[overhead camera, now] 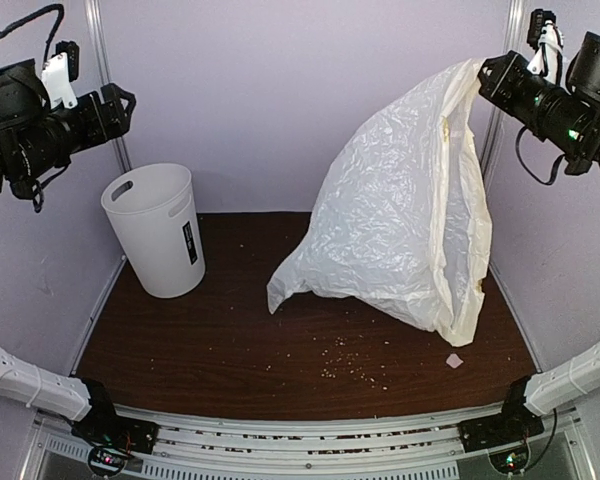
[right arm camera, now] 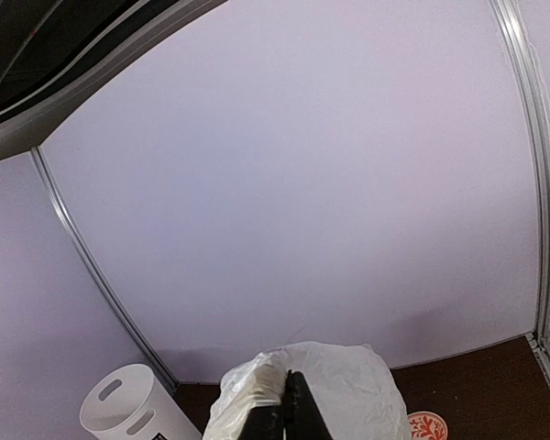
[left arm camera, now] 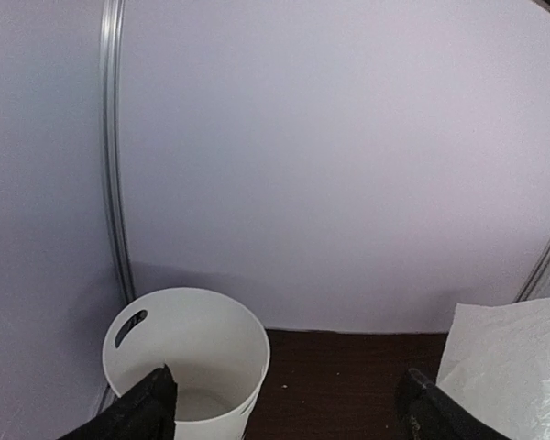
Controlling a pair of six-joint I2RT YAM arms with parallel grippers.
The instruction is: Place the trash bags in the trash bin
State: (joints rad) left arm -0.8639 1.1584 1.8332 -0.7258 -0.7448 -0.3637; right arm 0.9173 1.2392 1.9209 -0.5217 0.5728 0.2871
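Mid-transfer by the look of it: lifted, not yet carried across.

Right tool (overhead camera: 487,78): high at the far right, fingers pressed together on the top corner of the trash bag (overhead camera: 405,205). In the right wrist view, crinkled plastic bunched on either side of the closed tips.

Trash bag: hanging from that pinch as a wide tent, lower hem resting on the tabletop (overhead camera: 210,350) right of centre, cream edge trailing toward the near right. Well apart from the trash bin (overhead camera: 158,235), upright at the far left with an unobstructed mouth. Nothing visible inside it in the left wrist view.

Left tool (overhead camera: 120,105): raised above the bin, fingers wide apart, holding nothing.

Elsewhere: crumbs (overhead camera: 345,365) scattered on the near tabletop, a small paper scrap (overhead camera: 454,360) close to the bag's near corner, a red-patterned bowl (right arm camera: 428,427) glimpsed past the bag in the right wrist view only.

Next, probably: move the left tool in to grip, then carry the pinch leftward over the rim, high enough to lift the hem off the tabletop. Much wider than the bin's mouth, so likely to need gathering or pushing down, perhaps with the free left tool. Some risk of draping over the rim or tipping the light bin.
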